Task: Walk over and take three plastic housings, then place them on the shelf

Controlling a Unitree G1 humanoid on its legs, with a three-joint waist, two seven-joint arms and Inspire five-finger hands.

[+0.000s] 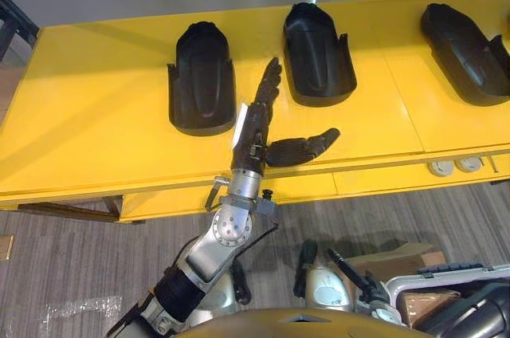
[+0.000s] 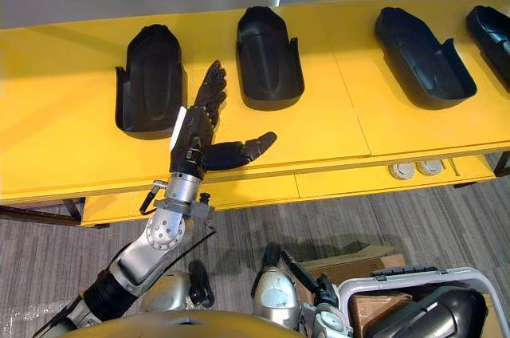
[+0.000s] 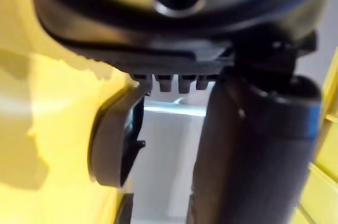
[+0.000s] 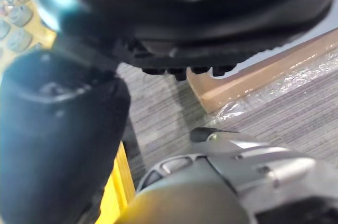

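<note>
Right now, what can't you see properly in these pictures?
Three things:
1. The far-right housing in the right eye view is cut off by the picture's right edge.
2. The right hand in the right wrist view is too close and blurred to tell its pose.
3. The bin in the right eye view is cut off by the bottom edge, so its dark contents are unclear.

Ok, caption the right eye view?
Open left hand over yellow table, fingers between leftmost housing and next housing.

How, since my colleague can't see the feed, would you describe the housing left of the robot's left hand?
Find the yellow table with its row of black housings. The leftmost housing ends that row, beside the open left hand. It alone has no housing to its left.
</note>
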